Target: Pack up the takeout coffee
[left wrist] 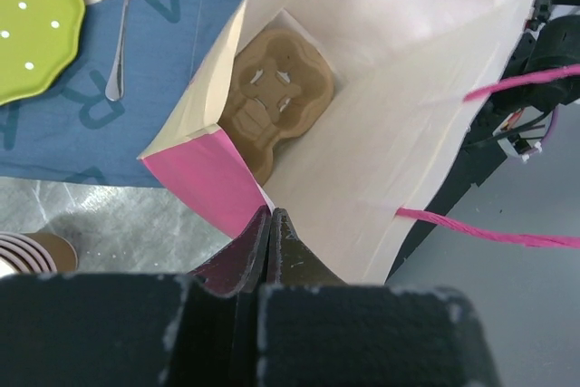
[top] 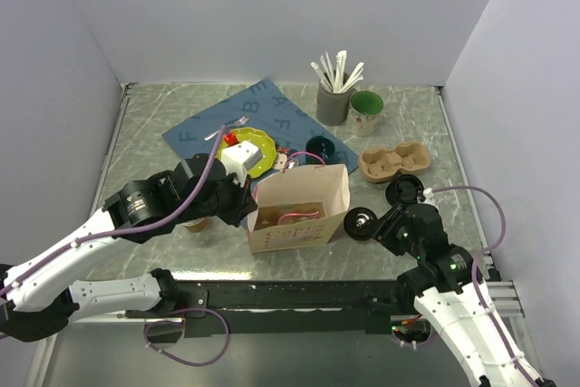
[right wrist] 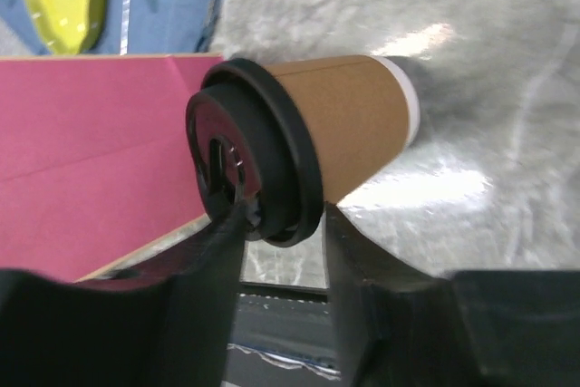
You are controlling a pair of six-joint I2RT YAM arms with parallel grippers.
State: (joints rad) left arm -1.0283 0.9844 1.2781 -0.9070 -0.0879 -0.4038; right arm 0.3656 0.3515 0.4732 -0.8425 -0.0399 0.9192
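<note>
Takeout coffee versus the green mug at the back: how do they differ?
The takeout coffee is brown paper with a black lid; the green mug is open-topped. The coffee is by the paper bag, the mug beside the utensil holder. Both are round drinking cups.

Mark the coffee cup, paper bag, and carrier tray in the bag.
coffee cup (right wrist: 349,124), right wrist view, brown paper side.
paper bag (left wrist: 408,70), left wrist view, inner wall.
carrier tray (left wrist: 276,92), left wrist view, its middle.

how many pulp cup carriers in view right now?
2. One carrier sits on the table, right of the paper bag. The second carrier lies on the bag's floor. More could be hidden under the arms.
</note>
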